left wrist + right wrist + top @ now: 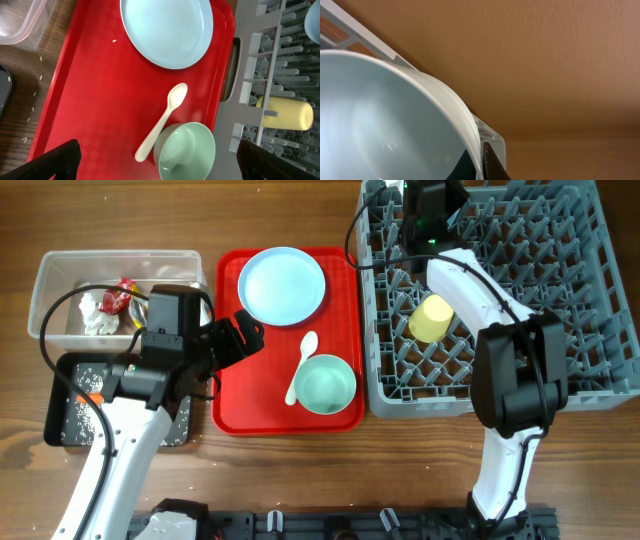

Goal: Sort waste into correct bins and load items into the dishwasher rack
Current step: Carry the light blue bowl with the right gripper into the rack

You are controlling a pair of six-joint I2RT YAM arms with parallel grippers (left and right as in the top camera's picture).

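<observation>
Overhead view: the red tray (232, 395) lies on the table (300, 210) between the bins and the dishwasher rack (560, 300). On it are one plate (282, 285), one spoon (302, 366) and one green bowl (326, 384), with the spoon's handle touching the bowl's rim. One yellow cup (432, 318) lies on its side among the rack's pegs.

There are two bins. The clear tub (60, 270) holds crumpled tissue (95, 312) and a red wrapper (121, 298). The black tray (58, 415), just in front of it, holds white grains and an orange piece (90, 397).

Only the left wrist view shows the following:
- The left fingers (57, 161) are spread wide and hold nothing. They hang over the left edge of the red tray, to the left of the green bowl.
- Loose rice grains (35, 93) lie on the table beside the tray.
- The edge of a second bowl appears in the rack's far part.

In the overhead view the right arm (470, 290) covers that corner of the rack.

The right wrist view shows the pale bowl (380, 120) close up. The right fingers (492, 169) are closed on its rim at the rack's edge. That makes two bowls in all.
</observation>
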